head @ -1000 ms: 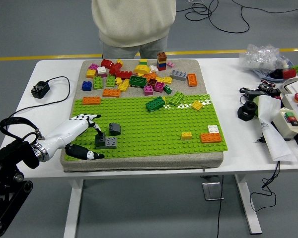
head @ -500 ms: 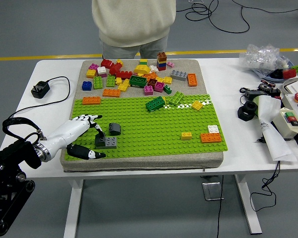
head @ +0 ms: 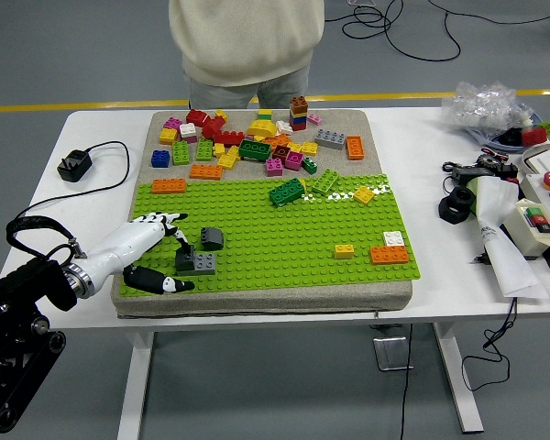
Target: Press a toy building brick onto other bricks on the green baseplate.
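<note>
Barely anything has moved over the last second: left forearm shifted slightly right, hand pose unchanged. I read that as a hold or a slow press, not a new reach.

Left hand (head: 156,249) sits lower left of the frame on the green baseplate (head: 284,247). Fingers are loosely spread, not wrapped round anything; dark thumb lies flat along the plate's near edge, and one dark fingertip (head: 184,240) reaches the grey flat brick (head: 196,264) from the left. I can't tell whether it's pressing down or just touching. Dark grey rounded brick (head: 212,239) sits just behind, up and right of the flat one; whether they're joined I can't tell.

Right hand is out of frame.

My call: the seating step is either in progress or just finished, and there's no visible confirmation the studs have locked.

Materials:
- Bricks: hard glossy plastic, blocky, studded tops. Should slide under a sideways push.
- Baseplate: rigid, regular stud grid, lying on a beige fabric-covered pad (head: 257,298). The pad may give under load.
- Loose brick pile (head: 247,142), mixed colours, top centre on the pad.
- Orange, white and yellow bricks (head: 378,248) stand right of centre on the plate.

Person (head: 247,46) stands at the top edge, hands not visible.
</note>
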